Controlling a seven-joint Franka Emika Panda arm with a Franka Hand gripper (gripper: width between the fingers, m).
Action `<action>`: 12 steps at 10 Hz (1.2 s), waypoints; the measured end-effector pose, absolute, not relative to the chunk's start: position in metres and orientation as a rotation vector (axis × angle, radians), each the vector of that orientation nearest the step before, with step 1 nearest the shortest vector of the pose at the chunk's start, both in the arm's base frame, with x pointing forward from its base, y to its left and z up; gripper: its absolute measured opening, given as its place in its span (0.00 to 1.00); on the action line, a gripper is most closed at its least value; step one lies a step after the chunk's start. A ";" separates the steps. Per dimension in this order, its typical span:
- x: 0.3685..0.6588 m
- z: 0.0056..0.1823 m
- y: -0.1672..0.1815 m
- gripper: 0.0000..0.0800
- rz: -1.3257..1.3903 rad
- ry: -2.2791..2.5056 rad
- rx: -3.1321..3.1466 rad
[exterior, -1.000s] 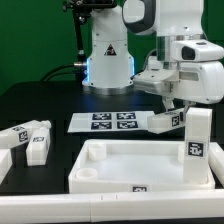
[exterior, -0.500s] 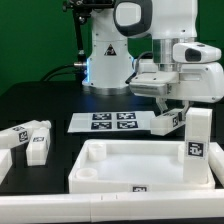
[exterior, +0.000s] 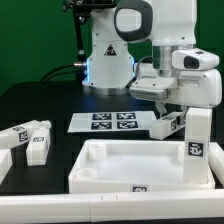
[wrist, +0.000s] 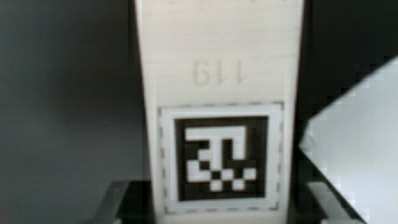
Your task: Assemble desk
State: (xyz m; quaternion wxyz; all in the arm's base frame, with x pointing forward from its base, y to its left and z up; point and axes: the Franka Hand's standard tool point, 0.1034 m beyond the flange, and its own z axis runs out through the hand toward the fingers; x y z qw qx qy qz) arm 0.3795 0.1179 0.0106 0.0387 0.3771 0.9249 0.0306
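Observation:
The white rimmed desk top point(exterior: 95, 160) lies at the front middle of the black table. One square leg point(exterior: 198, 138) stands upright in its corner at the exterior view's right. My gripper point(exterior: 172, 113) is just behind that corner, shut on a second tagged leg point(exterior: 164, 124), which it holds tilted above the table. In the wrist view this leg point(wrist: 214, 110) runs lengthwise between my dark fingers point(wrist: 132, 202), tag facing the camera, with my gripper point(wrist: 222, 206) around its end. Two more legs point(exterior: 27, 140) lie at the exterior view's left.
The marker board point(exterior: 110, 121) lies flat behind the desk top, just left of the held leg in the exterior view. The robot's white base point(exterior: 108, 60) stands at the back. A white part's edge point(wrist: 356, 130) shows close beside the held leg in the wrist view.
The arm's upper body has swung toward the exterior view's left. The gripper and the held leg have dropped slightly; the grip has stayed the same.

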 end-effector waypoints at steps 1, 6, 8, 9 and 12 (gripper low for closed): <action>0.380 0.011 0.118 0.36 0.094 2.835 1.157; 0.404 0.042 0.110 0.79 0.054 2.721 1.298; 0.429 0.053 0.104 0.81 0.053 2.616 1.437; 0.435 0.055 0.106 0.81 0.069 2.566 1.512; 0.432 0.053 0.106 0.81 0.085 2.427 1.742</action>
